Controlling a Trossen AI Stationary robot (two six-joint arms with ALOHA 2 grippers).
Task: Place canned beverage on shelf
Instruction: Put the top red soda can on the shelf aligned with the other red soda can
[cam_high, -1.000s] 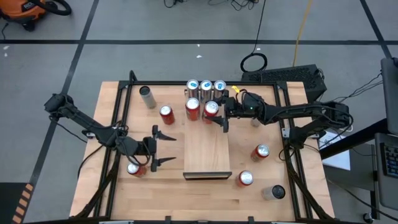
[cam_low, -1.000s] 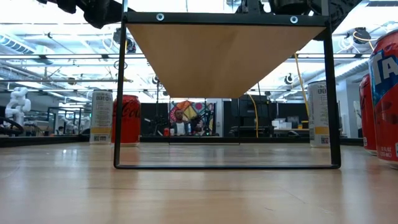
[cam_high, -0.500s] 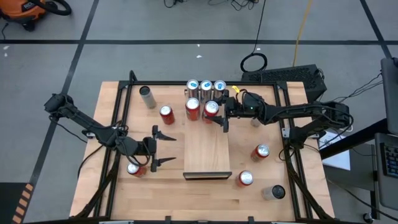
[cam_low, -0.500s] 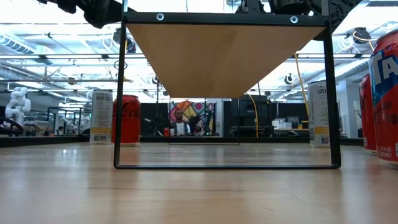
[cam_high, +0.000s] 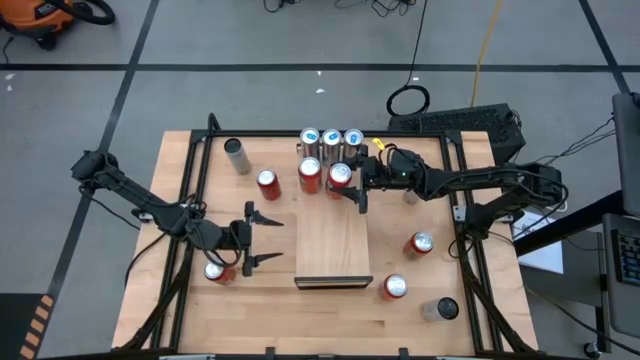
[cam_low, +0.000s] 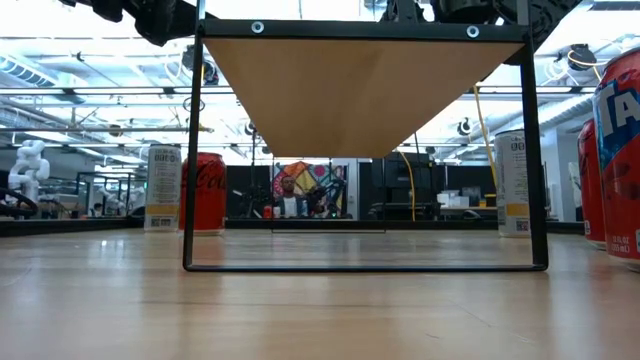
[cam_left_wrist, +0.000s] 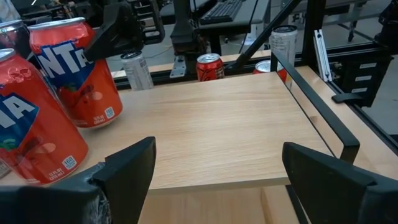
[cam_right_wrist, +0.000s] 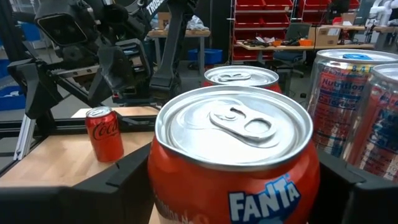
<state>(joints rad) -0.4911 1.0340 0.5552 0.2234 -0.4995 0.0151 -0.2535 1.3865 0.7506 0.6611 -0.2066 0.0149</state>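
Shelf (cam_high: 334, 240) sits raised on a black frame in the middle of the wooden tabletop (cam_high: 180, 320), a long pale panel with a dark edge at its near short end; every place below is given against it. Three silver cans (cam_high: 331, 138) stand in a row at its far end, and two red Fanta cans (cam_high: 325, 175) stand just in front of them on its surface.

At the shelf's far right side is the right pincer (cam_high: 356, 192), its fingers set around the nearer Fanta can (cam_right_wrist: 233, 162), one on each side of the can's body; whether they press the can I cannot tell. Off the shelf's left side, at about its midpoint, hangs the left pincer (cam_high: 268, 238), with fingers spread wide apart, holding nothing and facing the shelf.

Loose cans stand on the tabletop: a red one (cam_high: 267, 183) and a grey one (cam_high: 236, 155) left of the shelf's far end, a red one (cam_high: 218, 271) beside the left pincer, two red ones (cam_high: 418, 244) and a dark one (cam_high: 440, 309) right of the shelf.
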